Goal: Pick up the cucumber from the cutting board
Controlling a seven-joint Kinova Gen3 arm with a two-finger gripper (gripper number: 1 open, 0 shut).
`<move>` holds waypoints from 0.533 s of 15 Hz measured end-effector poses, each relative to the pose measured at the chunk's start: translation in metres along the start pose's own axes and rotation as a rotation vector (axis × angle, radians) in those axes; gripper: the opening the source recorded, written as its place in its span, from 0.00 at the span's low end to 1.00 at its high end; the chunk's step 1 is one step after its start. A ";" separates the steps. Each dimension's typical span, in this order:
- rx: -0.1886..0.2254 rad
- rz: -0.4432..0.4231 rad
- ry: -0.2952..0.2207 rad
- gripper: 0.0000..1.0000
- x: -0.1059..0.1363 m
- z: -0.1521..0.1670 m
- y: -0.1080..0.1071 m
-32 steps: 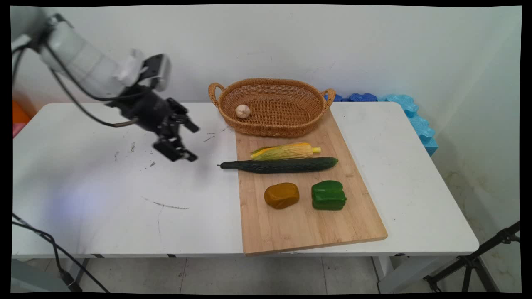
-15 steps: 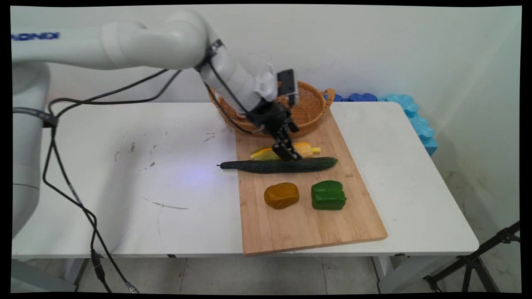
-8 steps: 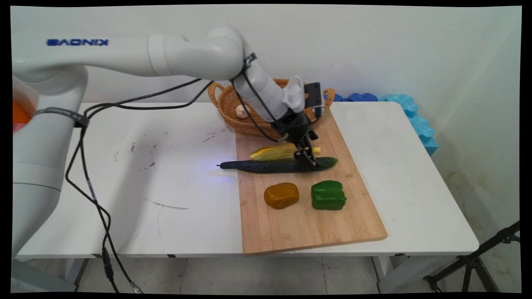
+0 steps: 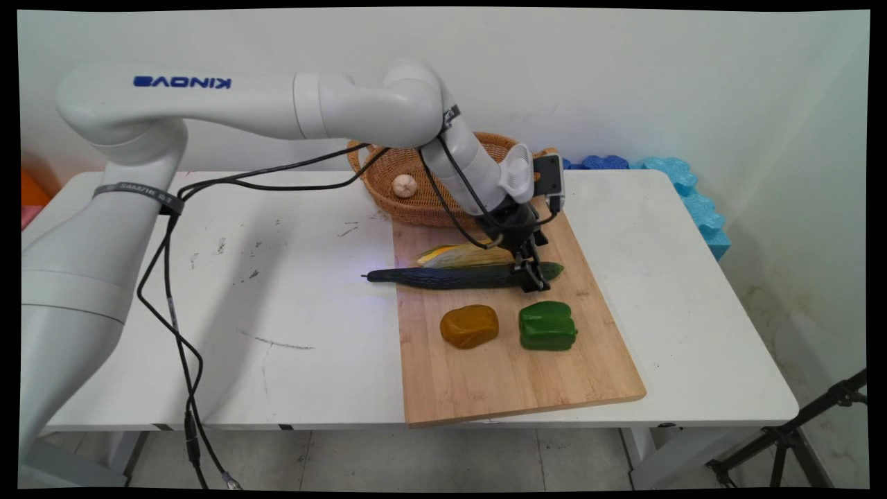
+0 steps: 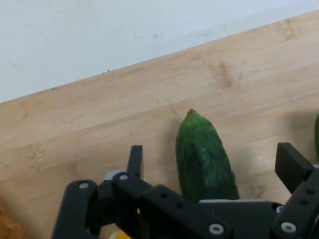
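On the white table (image 4: pixel 173 312), going left to right, one wicker basket (image 4: pixel 388 194) stands at the back with a single garlic bulb (image 4: pixel 405 185) lying inside it. In front of the basket lies one wooden cutting board (image 4: pixel 513 374), its far end touching the basket. On the board are one ear of corn (image 4: pixel 457 255) and, just in front of it, one long cucumber (image 4: pixel 443 278) whose stem end sticks out over the board's left edge onto the table. Nearer the front lie one brown potato (image 4: pixel 469 326) and, to its right, one green pepper (image 4: pixel 547 325), a little apart from each other.

The gripper (image 4: pixel 535 277) is down over the cucumber's right end. In the hand view its two fingers (image 5: pixel 134 160) are spread wide, one on each side of the cucumber (image 5: pixel 204 159), neither touching it. Along the wall at the far right lies blue foam (image 4: pixel 693 201).
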State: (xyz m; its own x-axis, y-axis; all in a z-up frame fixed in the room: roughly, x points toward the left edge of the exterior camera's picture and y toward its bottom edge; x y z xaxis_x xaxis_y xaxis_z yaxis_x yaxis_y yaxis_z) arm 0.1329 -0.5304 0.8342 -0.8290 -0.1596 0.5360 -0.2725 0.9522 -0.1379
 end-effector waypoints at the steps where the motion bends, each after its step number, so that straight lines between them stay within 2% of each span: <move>1: -0.004 0.003 -0.002 1.00 0.001 0.003 0.000; 8: -0.017 0.011 -0.020 1.00 0.003 0.017 0.001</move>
State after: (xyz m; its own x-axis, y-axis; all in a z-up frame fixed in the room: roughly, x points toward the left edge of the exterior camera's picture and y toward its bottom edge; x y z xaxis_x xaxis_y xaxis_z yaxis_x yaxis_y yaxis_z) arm 0.1217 -0.5348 0.8214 -0.8417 -0.1540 0.5176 -0.2552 0.9581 -0.1298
